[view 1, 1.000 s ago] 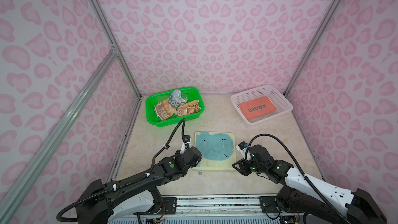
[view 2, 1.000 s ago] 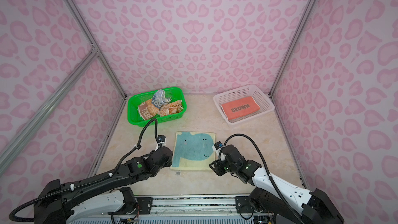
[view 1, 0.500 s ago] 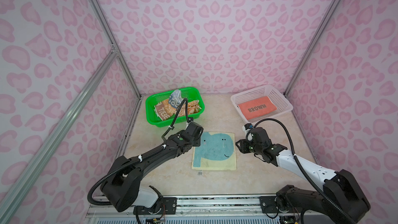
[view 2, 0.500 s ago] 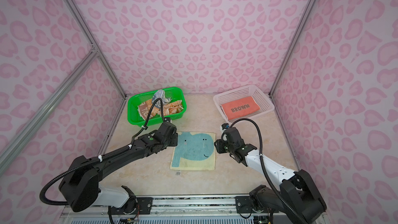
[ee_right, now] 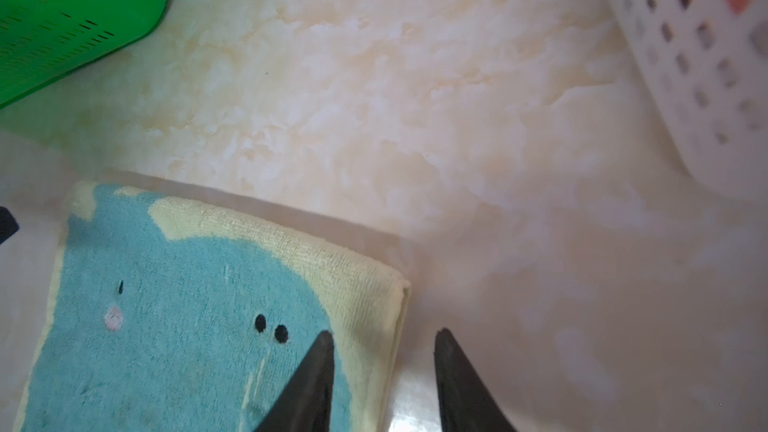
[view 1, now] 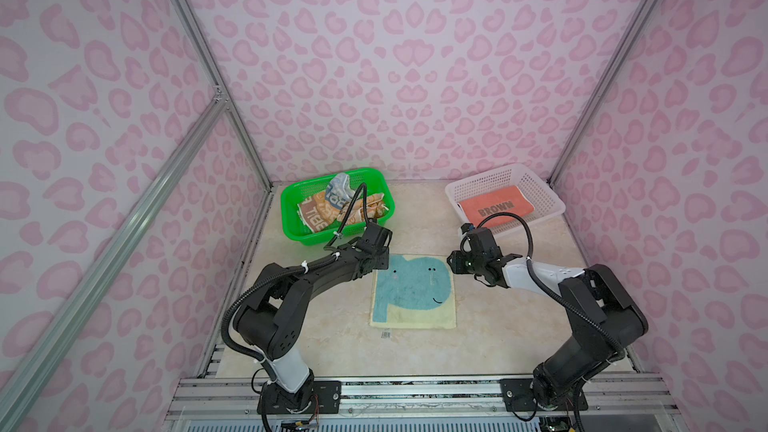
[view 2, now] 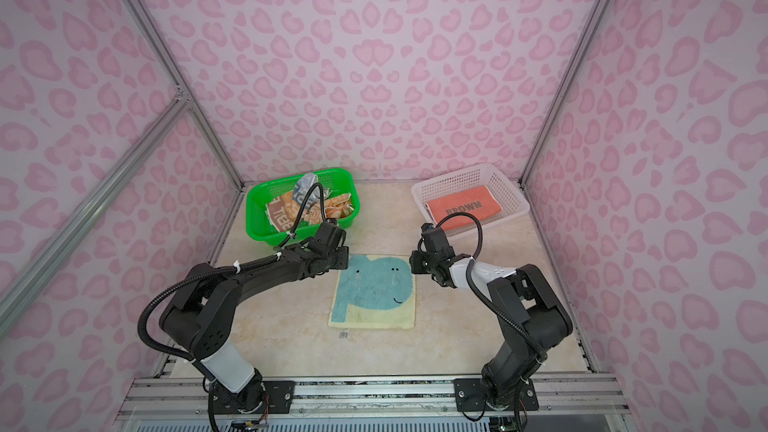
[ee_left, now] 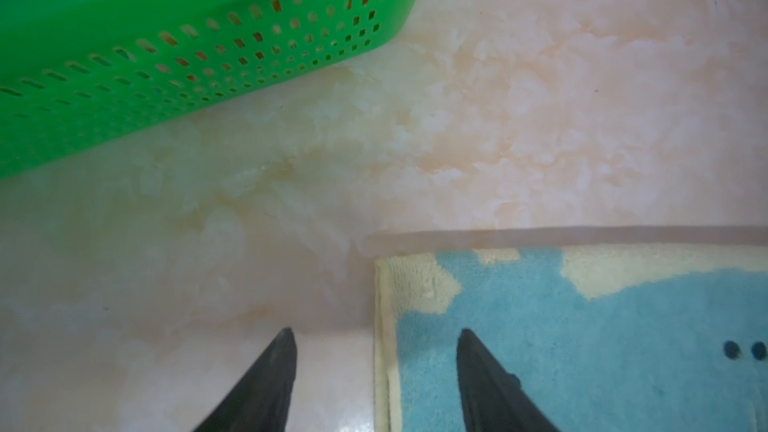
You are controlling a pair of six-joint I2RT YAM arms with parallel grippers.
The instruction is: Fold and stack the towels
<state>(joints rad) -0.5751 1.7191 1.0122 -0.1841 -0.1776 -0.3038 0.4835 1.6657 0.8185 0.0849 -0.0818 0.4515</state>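
1. At the far left corner of the spread towel [view 1: 411,292], the left jaws stand open and empty. The left wrist view shows one finger [ee_left: 266,384] over bare worktop [ee_left: 540,118] and the other over the blue print. This straddle of the side edge suits a pinch on that corner.
2. At the opposite side edge, near the far right corner, the right jaws are also parted, with a narrower gap, and grip nothing. They straddle the cloth edge in the same way. Whether either pair touches the cloth cannot be told.
3. The spread towel, pale yellow with a smiling blue figure, lies flat at mid-worktop between the left arm [view 1: 324,274] and the right arm [view 1: 544,278]. A small label [view 1: 385,334] shows at its near edge.
4. Judgement: the matched placement points to a two-arm fold, with the far edge carried toward the near edge.
5. Behind the left arm, the green basket [view 1: 307,236] holds crumpled towels [view 1: 332,209], apparently awaiting their turn.
6. Behind the right arm, the white basket [view 1: 544,197] holds a folded coral towel [view 1: 498,207]. It is probably the stacking place.
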